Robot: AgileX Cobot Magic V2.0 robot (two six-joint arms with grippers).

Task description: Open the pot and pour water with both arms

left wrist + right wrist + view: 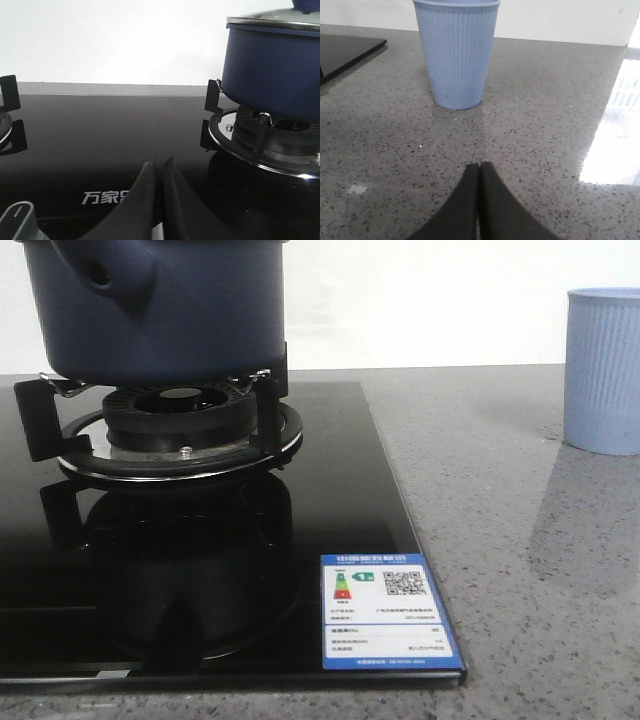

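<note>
Down at the bottom edge of the left wrist view, the left gripper (160,167) has its two dark fingers pressed together at the tips, holding nothing, poised low over the glossy black hob (100,145). Just beside the fingers, white Chinese characters (102,196) are printed on the glass; they seem to begin 万家, though the fingers cut off the rest. A grey knob (17,217) shows in the lower left corner of that frame.

Likewise, the right gripper (479,167) sits with its fingers closed on each other and empty, hovering low over the speckled grey countertop (545,125). Ahead of it, in the upper middle of the right wrist frame, stands the light blue ribbed cup (456,55), upright and apart from the fingertips.

Neither arm appears in the front view. There the pot (160,310) fills the upper left of the frame, resting on the black pan supports (268,410) above the burner (180,410), its rounded side lug with a small hole (100,275) facing the camera. From the left wrist, the pot (272,70) is at the upper right, with a metal-rimmed lid (272,19) on it.

At the lower middle of the front view, a blue-bordered energy label (387,612) is stuck on the hob's near right corner, showing coloured arrows and a QR code; its text is too small to read. The cup (603,370) is at the right edge.
</note>
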